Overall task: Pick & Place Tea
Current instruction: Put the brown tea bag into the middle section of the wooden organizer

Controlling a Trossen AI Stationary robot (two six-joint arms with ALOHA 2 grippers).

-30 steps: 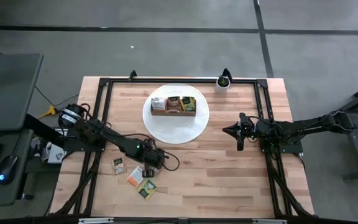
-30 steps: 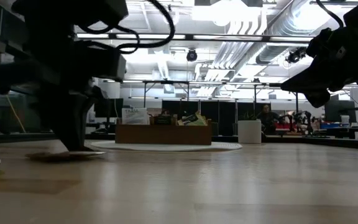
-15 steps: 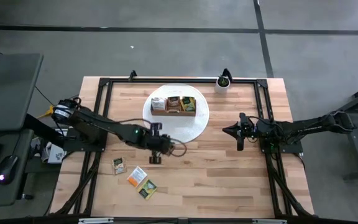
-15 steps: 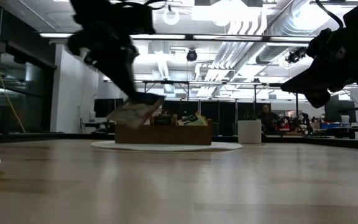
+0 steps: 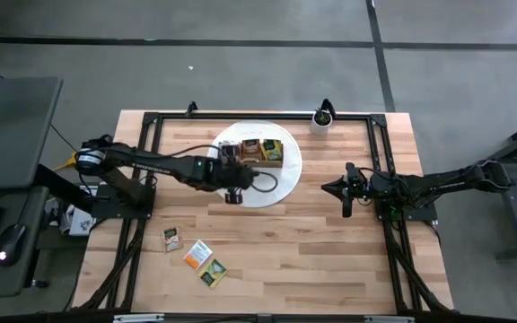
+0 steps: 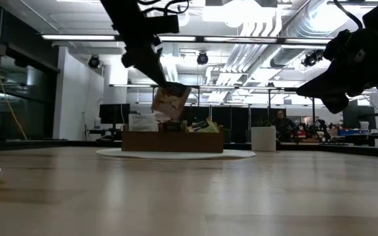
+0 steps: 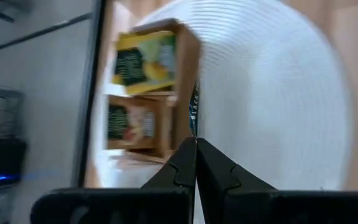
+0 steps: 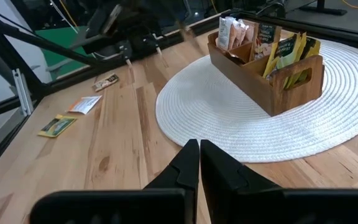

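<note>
On the near left of the butcher-block table [image 5: 330,242], three flat paper sachets [image 5: 194,252] lie loose, waiting their turn. The left gripper [image 6: 155,60] is clamped on a tan sachet [image 6: 170,100], dangling it by one corner above the wooden box [image 6: 172,141], presumably so it can drop in upright like the rest. The box, brown with three compartments, sits on a round, ribbed white mat [image 5: 276,184] and already holds standing sachets. A small white pot [image 5: 320,121] stands at the far edge. On the right, the right gripper [image 5: 346,192] hovers, pinched shut on nothing, clear of the mat.
</note>
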